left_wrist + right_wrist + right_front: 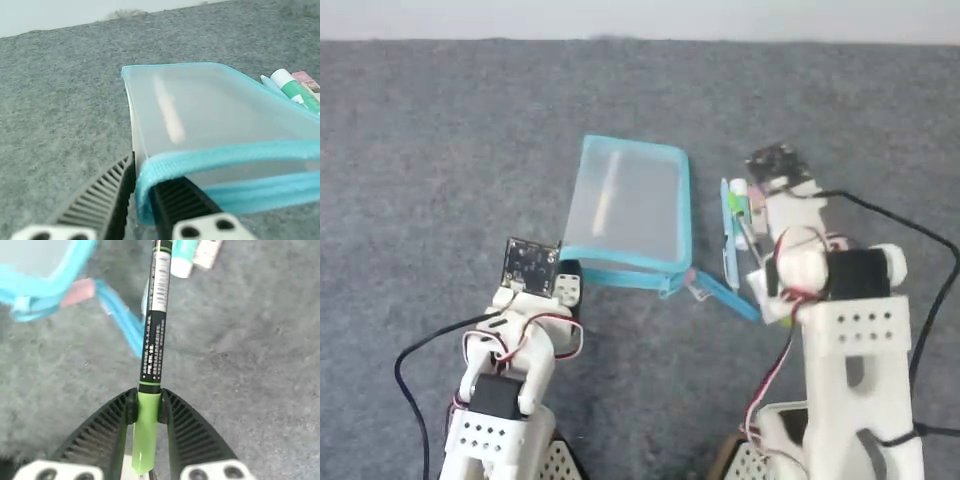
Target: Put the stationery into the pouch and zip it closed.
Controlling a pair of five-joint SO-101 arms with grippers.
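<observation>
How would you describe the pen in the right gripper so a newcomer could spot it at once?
Find the translucent, teal-edged pouch mid-table. To its right, the right gripper clamps a pen. Unlike the pale stationery nearby, it is black with a lime-green end.

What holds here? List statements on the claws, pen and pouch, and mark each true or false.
1. The right claw grips a pen. True.
2. The left claw is open, off the pouch. False: it is shut on the pouch's edge.
3. The pouch is empty. False: a pale stick lies inside.
4. A green-and-white tube lies beside the pouch. True.
</observation>
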